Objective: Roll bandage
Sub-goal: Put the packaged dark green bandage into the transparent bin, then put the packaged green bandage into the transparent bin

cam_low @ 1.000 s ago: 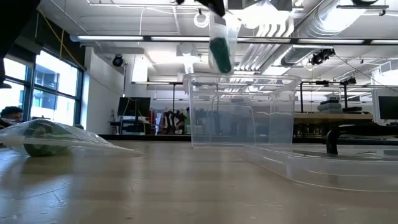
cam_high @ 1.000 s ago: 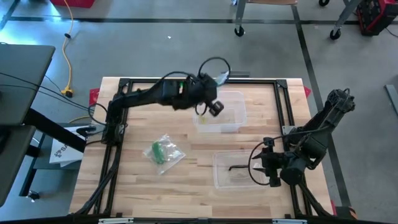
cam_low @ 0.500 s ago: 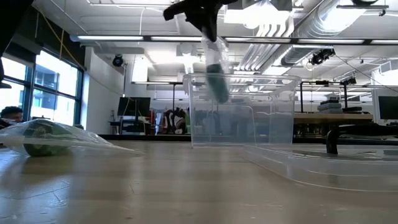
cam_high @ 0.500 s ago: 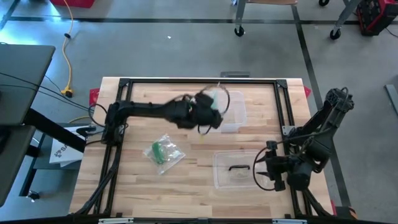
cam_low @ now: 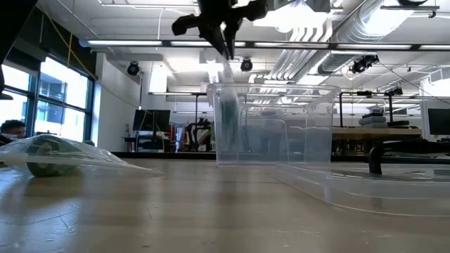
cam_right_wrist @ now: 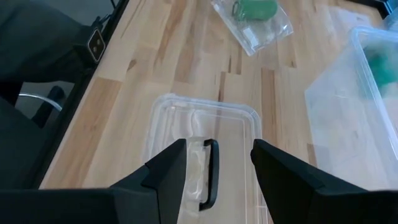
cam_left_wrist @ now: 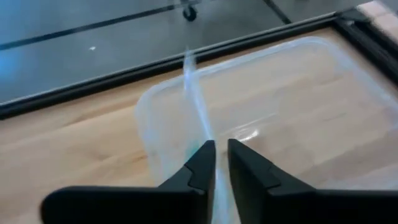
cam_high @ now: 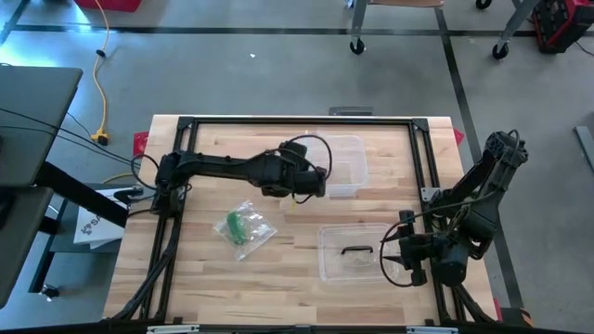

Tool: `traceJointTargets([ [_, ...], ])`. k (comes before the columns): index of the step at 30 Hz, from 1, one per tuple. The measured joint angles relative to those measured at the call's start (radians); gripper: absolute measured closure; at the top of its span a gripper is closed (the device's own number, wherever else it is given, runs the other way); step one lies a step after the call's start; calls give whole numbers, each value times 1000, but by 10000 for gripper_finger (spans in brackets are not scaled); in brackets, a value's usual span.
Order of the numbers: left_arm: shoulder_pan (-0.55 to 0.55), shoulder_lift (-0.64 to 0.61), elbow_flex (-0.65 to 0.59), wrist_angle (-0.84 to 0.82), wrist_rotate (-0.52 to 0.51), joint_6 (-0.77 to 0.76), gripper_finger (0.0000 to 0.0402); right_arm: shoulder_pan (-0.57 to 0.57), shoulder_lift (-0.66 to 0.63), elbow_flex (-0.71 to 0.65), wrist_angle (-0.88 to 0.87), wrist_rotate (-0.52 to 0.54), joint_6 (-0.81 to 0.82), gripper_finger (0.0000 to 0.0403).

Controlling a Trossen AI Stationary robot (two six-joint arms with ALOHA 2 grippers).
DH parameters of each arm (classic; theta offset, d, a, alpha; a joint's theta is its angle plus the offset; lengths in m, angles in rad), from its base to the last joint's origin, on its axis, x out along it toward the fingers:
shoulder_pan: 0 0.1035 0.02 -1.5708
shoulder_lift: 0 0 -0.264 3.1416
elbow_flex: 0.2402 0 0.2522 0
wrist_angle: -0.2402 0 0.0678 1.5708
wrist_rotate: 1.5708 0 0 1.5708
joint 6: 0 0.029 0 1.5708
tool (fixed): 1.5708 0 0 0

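A clear bag with a green bandage roll (cam_low: 229,116) is inside the clear bin (cam_high: 339,167) at the table's far middle. My left gripper (cam_left_wrist: 221,146) stands over the bin's left end (cam_low: 223,31), just opening to let go of the bag's top. A second bagged green roll (cam_high: 243,227) lies flat on the table, left of centre. My right gripper (cam_right_wrist: 214,155) is open above the clear lid (cam_high: 357,252) at the near right. Its fingers stand well above the lid's black handle (cam_right_wrist: 208,174) without touching it. My left gripper is releasing the clear bag's upper edge (cam_left_wrist: 200,121) from between its two fingertips, coming from the table's left and slanting down. The bag reaches below the fingers (cam_low: 226,60) into the bin. I cannot tell whether its lower end rests on the bin's floor.
A black frame (cam_high: 297,121) runs around the wooden tabletop. Bare wood lies along the near edge and between the loose bag and the lid. Cables and a grey cart stand off the table's left side.
My left gripper has come down and a little toward the near edge, rolling its wrist. The bagged roll, which hung above the bin's rim, has sunk inside the bin. My right gripper has barely shifted over the lid.
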State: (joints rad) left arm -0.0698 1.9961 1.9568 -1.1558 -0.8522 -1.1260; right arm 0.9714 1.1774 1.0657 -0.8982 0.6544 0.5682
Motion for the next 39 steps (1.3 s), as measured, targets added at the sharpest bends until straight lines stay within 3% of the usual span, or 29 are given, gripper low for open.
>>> traceJointTargets([
  [8, 32, 1, 0, 152, 41, 228, 286, 0, 0, 0, 0, 8, 9, 226],
  [17, -87, -110, 2, -73, 28, 296, 241, 0, 0, 0, 1, 62, 19, 226],
  [27, -447, -35, -2, -414, 368, 106, 243, -18, 1, 0, 47, 86, -36, 226],
  [31, -468, -34, -145, -396, 527, -18, 246, -38, 2, 0, 98, 80, -104, 226],
  [35, -415, -32, -399, -406, 628, -142, 272, -59, 2, 0, 139, 69, -163, 226],
  [39, -333, -33, -641, -114, 819, -73, 311, -78, 2, 0, 160, 17, -160, 226],
])
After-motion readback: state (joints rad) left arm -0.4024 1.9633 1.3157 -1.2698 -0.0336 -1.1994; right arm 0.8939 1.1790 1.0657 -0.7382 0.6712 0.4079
